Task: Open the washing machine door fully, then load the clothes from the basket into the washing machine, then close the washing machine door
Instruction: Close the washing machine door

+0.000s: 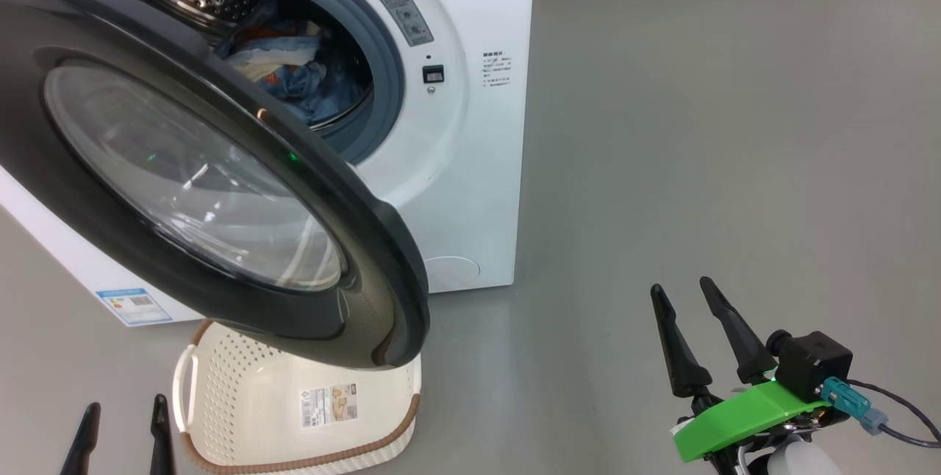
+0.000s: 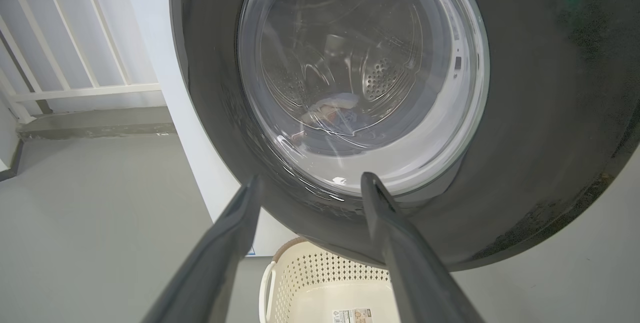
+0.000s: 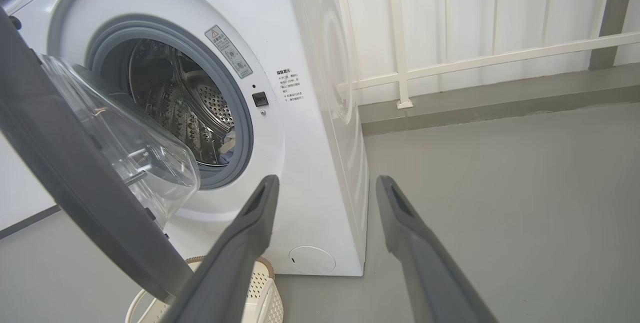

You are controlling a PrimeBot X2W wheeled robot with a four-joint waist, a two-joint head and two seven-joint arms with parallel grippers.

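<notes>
The white washing machine [image 1: 470, 129] stands at the upper left with its black-rimmed glass door [image 1: 198, 173] swung partway out over the basket. Blue and orange clothes [image 1: 294, 67] lie inside the steel drum. On the floor under the door sits the cream basket [image 1: 242, 401], only a label on its floor visible. My left gripper [image 1: 121, 427] is open at the lower left, beside the basket, facing the door's outer face [image 2: 550, 113]. My right gripper [image 1: 680, 297] is open at the lower right, well clear of the machine [image 3: 310, 128]. Nothing is held.
Grey floor [image 1: 735, 129] stretches to the right of the machine. A white railing [image 3: 500, 55] and wall run behind it. A low grey kerb [image 2: 95, 125] lines the wall's foot. The door's lower edge hangs close above the basket [image 2: 320, 288].
</notes>
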